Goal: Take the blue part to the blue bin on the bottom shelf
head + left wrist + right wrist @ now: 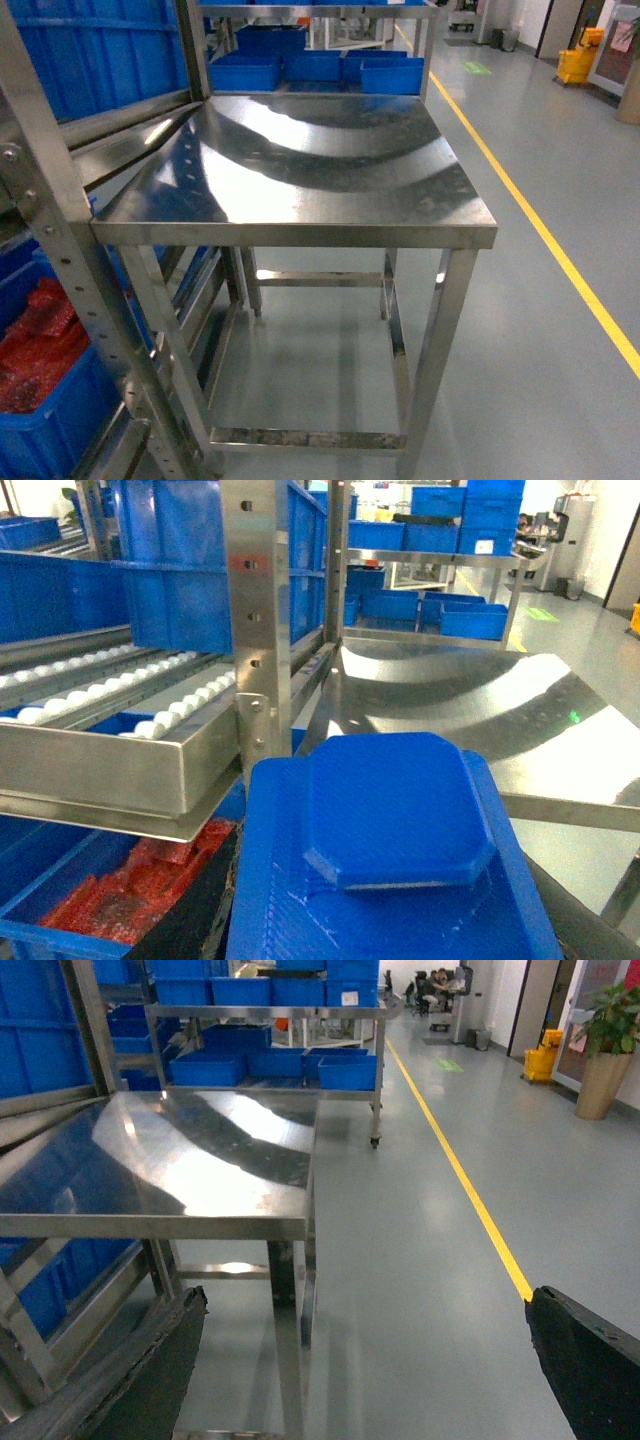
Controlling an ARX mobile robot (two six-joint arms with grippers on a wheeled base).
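The blue part, a bright-blue block with a raised flat-topped boss, fills the lower middle of the left wrist view. My left gripper is shut on it, with black fingers pressed to its sides, beside the rack post. Below and to the left lies a blue crate with red netted packs, also in the head view. The blue bin with a bare floor and the bottom shelf do not show. My right gripper is open over the grey floor, holding nothing. Neither gripper shows in the head view.
A rack level of white rollers juts out at left above the red packs, with a blue crate on it. A steel rack post stands just ahead. The steel table is to the right. Blue crates sit behind it.
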